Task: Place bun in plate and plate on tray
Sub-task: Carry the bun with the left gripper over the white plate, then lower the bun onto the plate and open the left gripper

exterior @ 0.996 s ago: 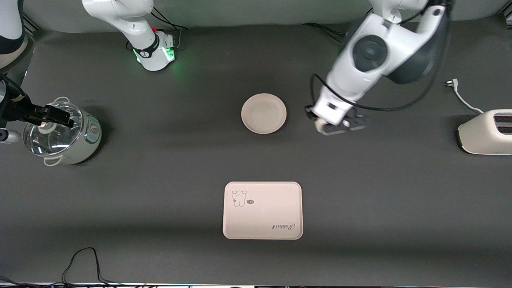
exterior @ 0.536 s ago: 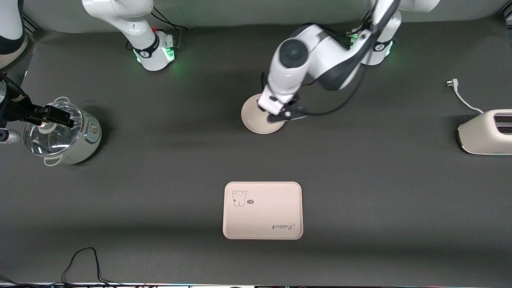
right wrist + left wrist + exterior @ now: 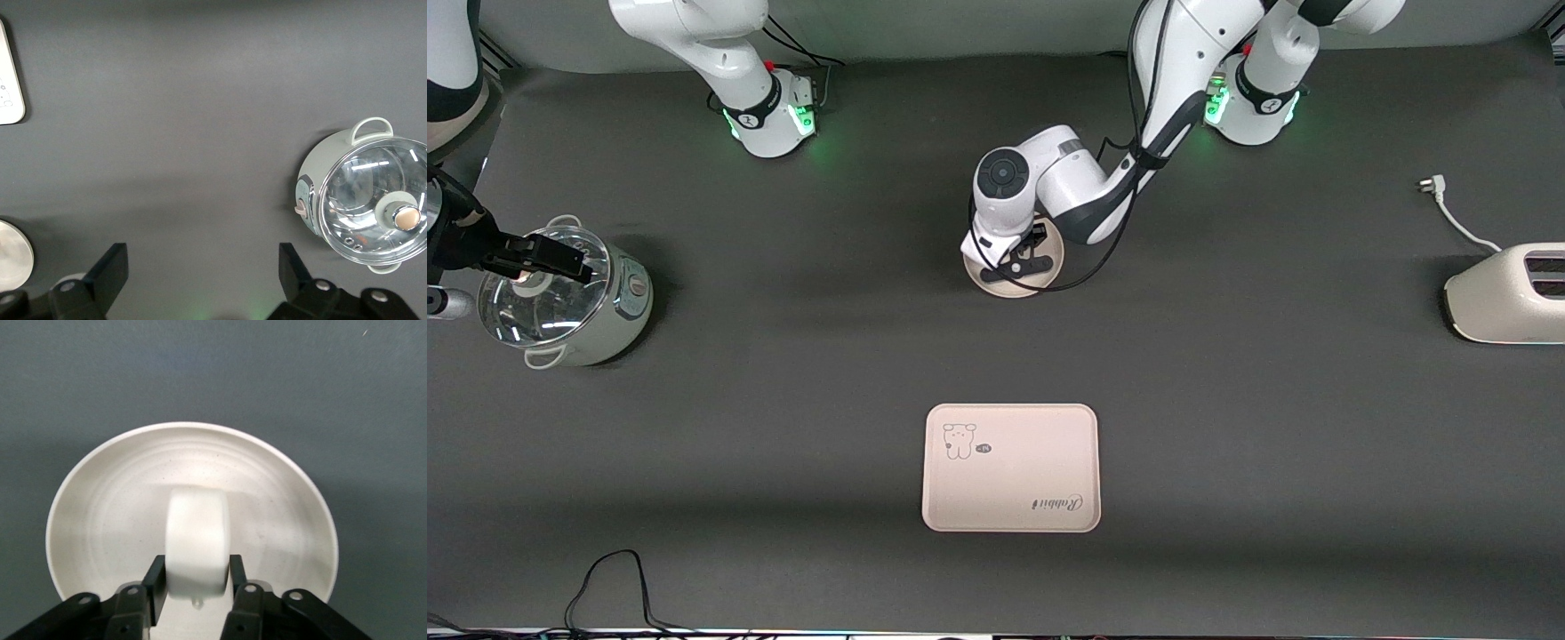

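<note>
The dark desk [image 3: 1227, 444] lies open between the plate [image 3: 1040, 283] and the tray [image 3: 1011, 468], which sits nearer the front camera with bare desk on every side of it. A toaster [image 3: 1507, 293] stands at the left arm's end, a glass-lidded pot [image 3: 565, 298] at the right arm's end. The left hand [image 3: 193, 587] is over the plate, fingers [image 3: 155, 583] closed on the bun [image 3: 197, 547], which is held above the plate's middle. The right hand [image 3: 200, 280] waits spread wide and empty, over bare desk near the pot.
</note>
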